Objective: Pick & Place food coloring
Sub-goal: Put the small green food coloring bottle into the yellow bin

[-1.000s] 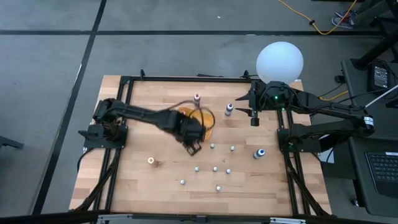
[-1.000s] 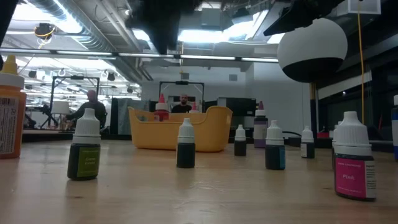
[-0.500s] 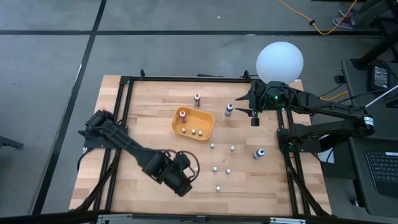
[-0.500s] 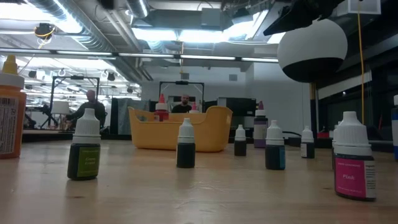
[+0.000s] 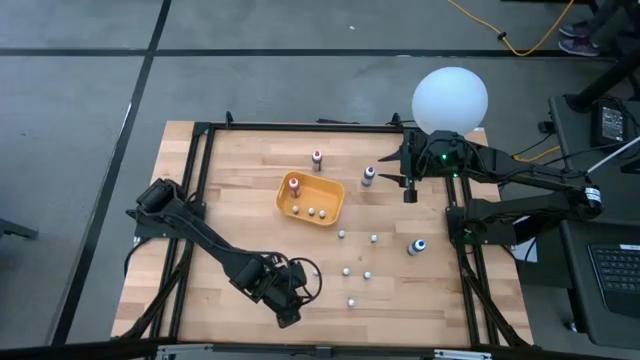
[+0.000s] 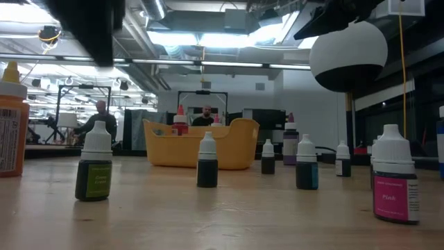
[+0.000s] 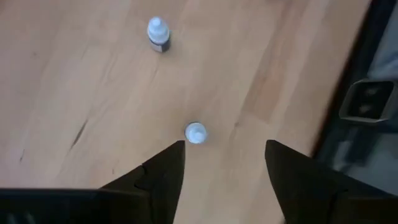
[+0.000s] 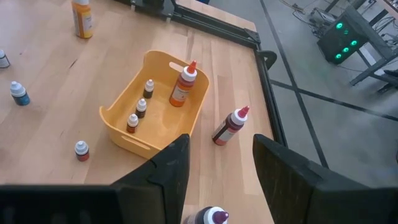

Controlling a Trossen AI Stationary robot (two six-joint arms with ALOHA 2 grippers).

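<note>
step: reach for next bottle. left claw half open, empty, above white-capped food coloring at lower centre of counter. next: descend, close. tray upper centre. right claw parted, waiting.

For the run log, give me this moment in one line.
left gripper: open, over white-capped bottle | right gripper: open, waiting | orange tray: four bottles inside

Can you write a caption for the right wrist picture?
Orange tray holding four bottles, seen past the open right gripper.
</note>
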